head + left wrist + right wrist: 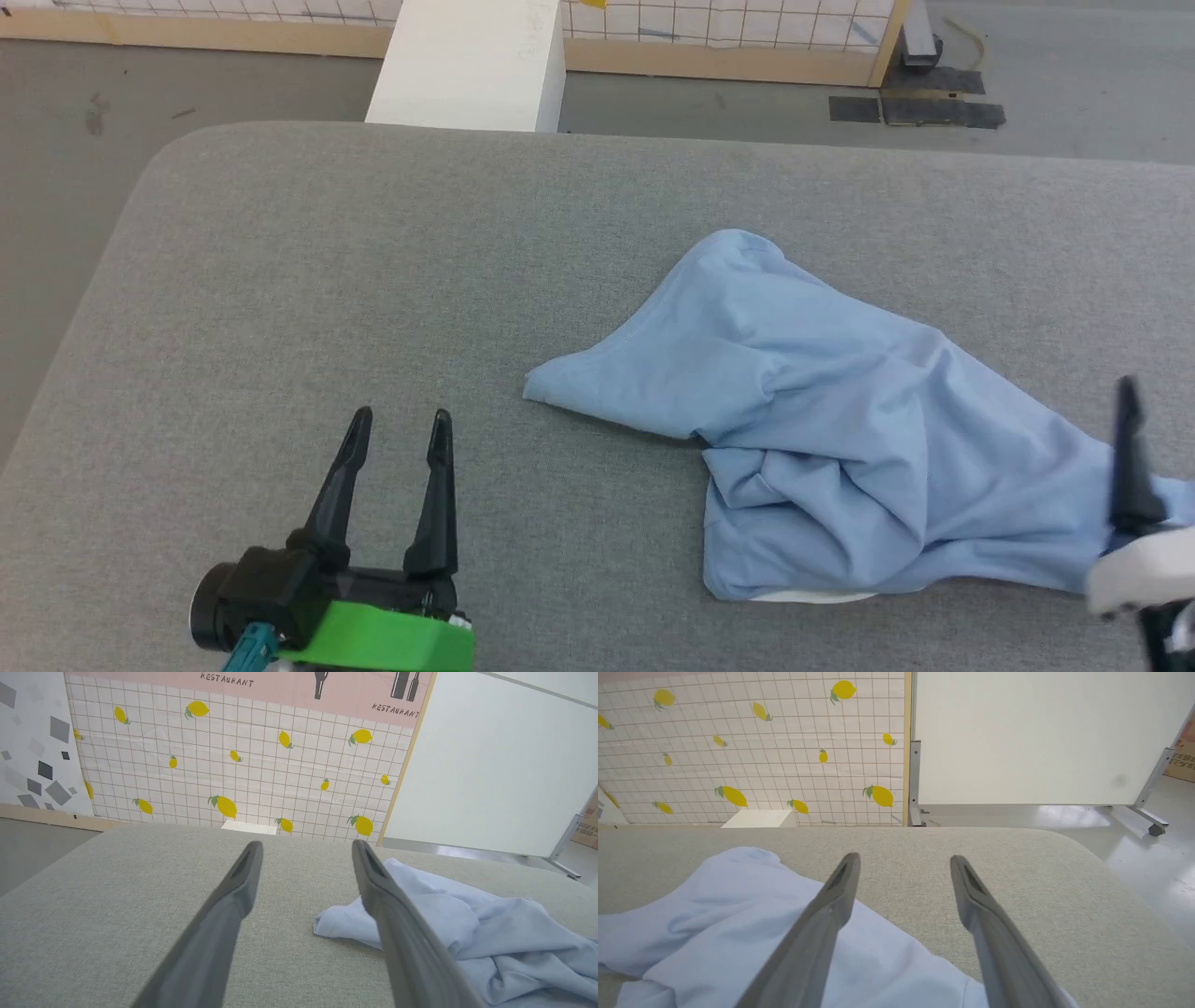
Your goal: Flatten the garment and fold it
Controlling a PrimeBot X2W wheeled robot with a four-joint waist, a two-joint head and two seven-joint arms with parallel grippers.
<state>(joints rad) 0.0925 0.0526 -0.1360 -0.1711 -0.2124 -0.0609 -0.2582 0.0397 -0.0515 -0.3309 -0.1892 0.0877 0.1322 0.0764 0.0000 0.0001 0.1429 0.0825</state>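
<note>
We've got the garment [840, 411] crumpled on the right of the grey fabric desk [327, 280]. Left end effector [401, 417] spread, right end effector [904, 859] spread too. Lemon-patterned wall [233, 779] on the far side.

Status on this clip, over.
Left gripper open, empty, over grey fabric table. Right gripper open, at edge of crumpled light blue short-sleeved shirt. Shirt unflattened. Nothing blocking.

Open table [280, 280] surrounds the heaped garment [822, 420], apparently on all sides.
</note>
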